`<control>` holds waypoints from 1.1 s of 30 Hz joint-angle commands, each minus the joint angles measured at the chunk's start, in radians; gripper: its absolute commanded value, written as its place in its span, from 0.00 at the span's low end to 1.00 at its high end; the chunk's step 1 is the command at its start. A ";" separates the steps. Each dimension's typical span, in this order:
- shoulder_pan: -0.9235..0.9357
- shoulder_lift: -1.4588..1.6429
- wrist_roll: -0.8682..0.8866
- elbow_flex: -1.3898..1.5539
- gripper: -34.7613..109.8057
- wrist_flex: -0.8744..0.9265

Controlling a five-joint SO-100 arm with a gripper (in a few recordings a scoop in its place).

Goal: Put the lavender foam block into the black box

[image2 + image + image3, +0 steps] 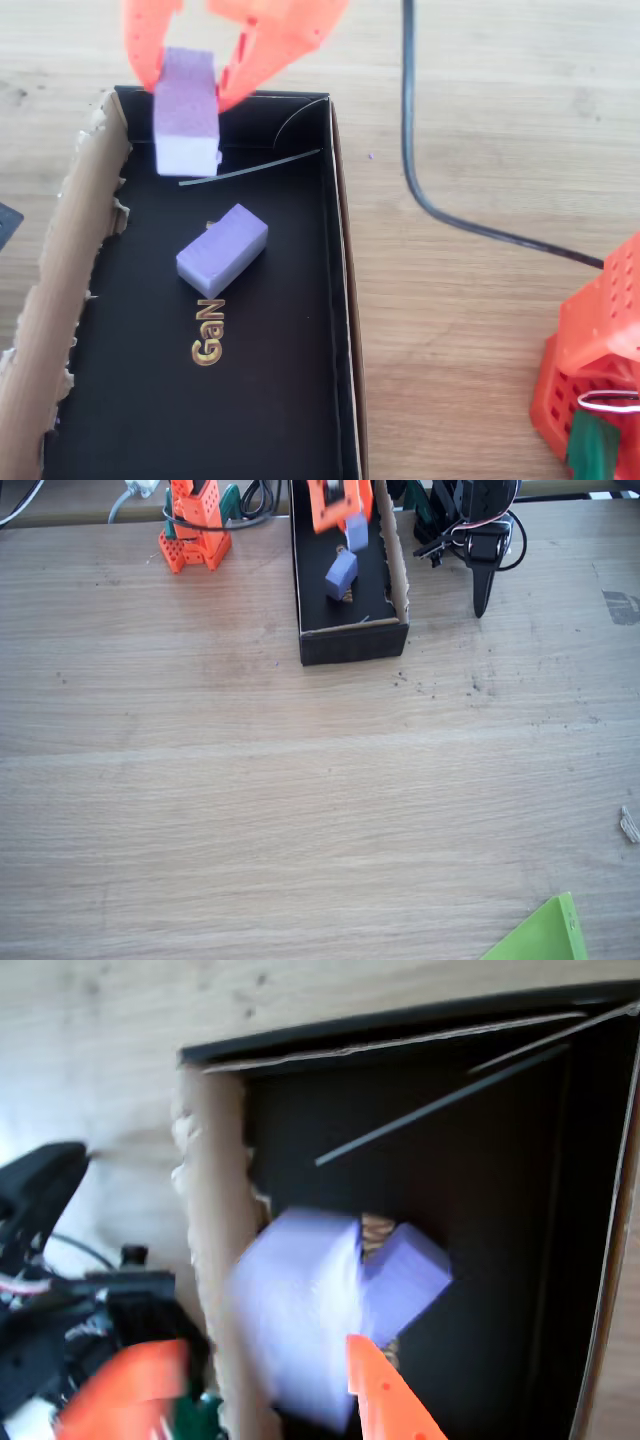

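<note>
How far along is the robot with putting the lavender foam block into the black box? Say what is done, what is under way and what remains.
Done: one lavender block already lies on the floor of the black box. Under way: the orange gripper holds the lavender foam block above the box's end, over the floor. Left: release it so it lands inside, then draw the arm clear.

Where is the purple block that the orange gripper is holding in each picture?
Fixed view: the lavender foam block is the blurry shape at the bottom middle, over the black box.
Overhead view: the block is at the top middle, between the orange fingers, over the box.
Wrist view: the block is at the top left.
Shared landmark: the second purple block lying on the box floor.
</note>
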 commanded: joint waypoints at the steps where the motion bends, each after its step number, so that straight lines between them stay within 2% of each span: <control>1: 0.028 0.008 0.011 0.012 0.52 -0.025; 6: 0.029 0.023 0.017 0.015 0.52 -0.029; 9: 0.035 0.029 0.012 0.015 0.48 -0.028; 14: 0.044 0.072 0.006 0.017 0.50 0.000; 22: 0.029 0.373 0.026 -0.064 0.52 0.229; 24: 0.061 0.459 0.021 -0.057 0.48 0.268; 27: 0.245 0.586 0.000 0.026 0.35 0.275; 29: 0.446 0.687 -0.014 0.115 0.24 0.264; 33: 0.881 0.862 -0.121 0.327 0.24 0.161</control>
